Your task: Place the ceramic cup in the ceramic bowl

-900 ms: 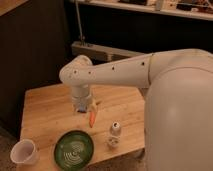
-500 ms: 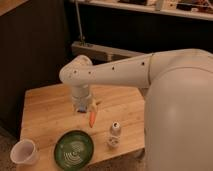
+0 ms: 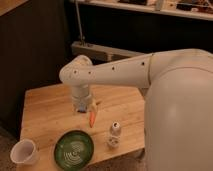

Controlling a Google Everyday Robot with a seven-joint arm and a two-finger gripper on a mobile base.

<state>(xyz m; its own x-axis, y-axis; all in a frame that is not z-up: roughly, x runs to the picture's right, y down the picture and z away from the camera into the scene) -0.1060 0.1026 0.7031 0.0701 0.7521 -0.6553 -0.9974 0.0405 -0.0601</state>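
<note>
The white ceramic cup point(image 3: 24, 152) stands at the near left corner of the wooden table point(image 3: 47, 107). The dark green ceramic bowl point(image 3: 74, 148) with pale swirl lines sits to the cup's right, near the front edge, apart from it. My gripper point(image 3: 82, 106) hangs from the white arm over the middle of the table, behind the bowl and well away from the cup. It holds nothing that I can see.
An orange carrot point(image 3: 92, 117) lies just right of the gripper. A small white bottle with a dark spot on its white top stands right of the bowl. My large white arm body point(image 3: 175, 110) covers the table's right side. Dark cabinets stand behind.
</note>
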